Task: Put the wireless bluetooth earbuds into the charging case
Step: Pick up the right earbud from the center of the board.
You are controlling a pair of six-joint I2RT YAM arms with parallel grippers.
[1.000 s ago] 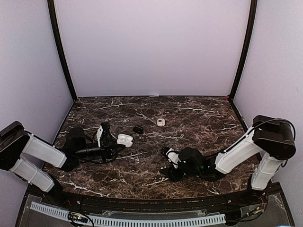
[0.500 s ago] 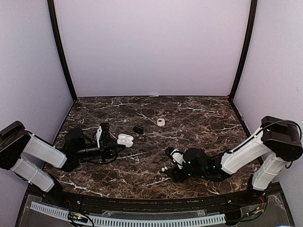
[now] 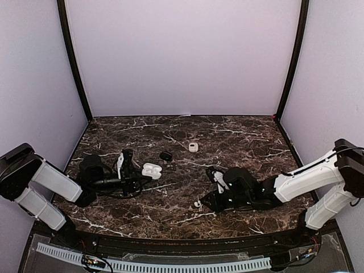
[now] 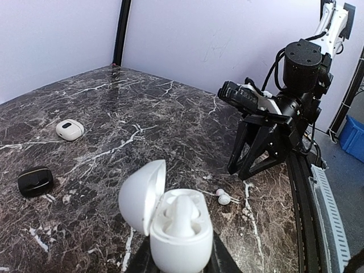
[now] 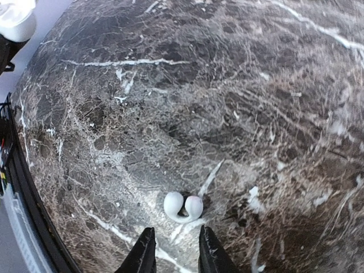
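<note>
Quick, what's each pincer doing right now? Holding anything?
Left pincer: closed on the open white charging case.
Right pincer: open a little, holding nothing; the earbud lies just past its tips.

Lavender walls (image 3: pixel 182 57) — dark marble tabletop (image 3: pixel 239 136)

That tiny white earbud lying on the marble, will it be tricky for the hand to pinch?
Probably slippery: the earbud looks glossy and rounded, so it may squirt out when the right hand pinches it. It seems very light, being tiny beside the open white case, so a nudge would likely send it skidding or rolling on the smooth table.
</note>
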